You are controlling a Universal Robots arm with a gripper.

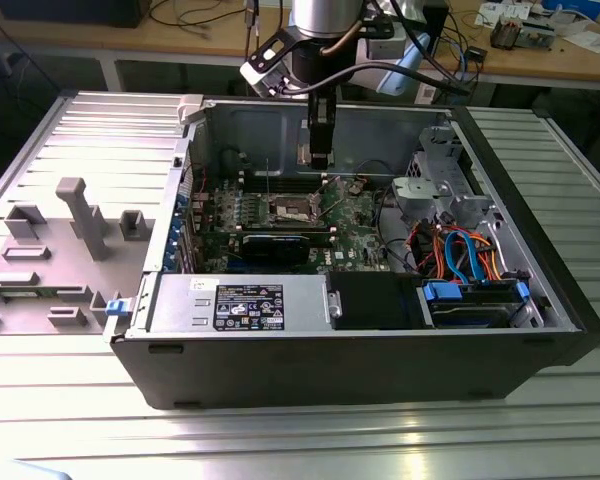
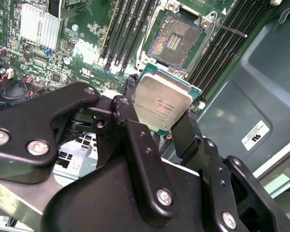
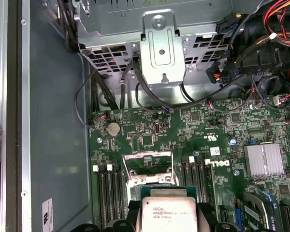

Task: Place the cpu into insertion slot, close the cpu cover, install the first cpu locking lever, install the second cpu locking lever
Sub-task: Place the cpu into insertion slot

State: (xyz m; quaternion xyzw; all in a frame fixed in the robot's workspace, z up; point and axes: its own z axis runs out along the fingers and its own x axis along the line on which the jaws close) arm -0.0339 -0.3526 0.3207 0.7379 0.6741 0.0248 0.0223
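One cpu [image 2: 162, 104], one insertion slot [image 2: 176, 38], one cover [image 3: 147, 155].

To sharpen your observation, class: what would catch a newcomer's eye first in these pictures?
The black claw pinching a small flat silver-topped square cpu stands out in both wrist views, above the green circuit board. Beyond lies the empty square silver-rimmed insertion slot. In the exterior view, a big open black computer case sits on a ribbed metal table.

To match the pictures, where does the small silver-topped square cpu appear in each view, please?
Exterior view: too small to tell, at the tip of the gripper.
Second wrist view: cpu between the black fingers, near the dark socket.
First wrist view: cpu beside the silvery cover frame.
Shared landmark: green circuit board.
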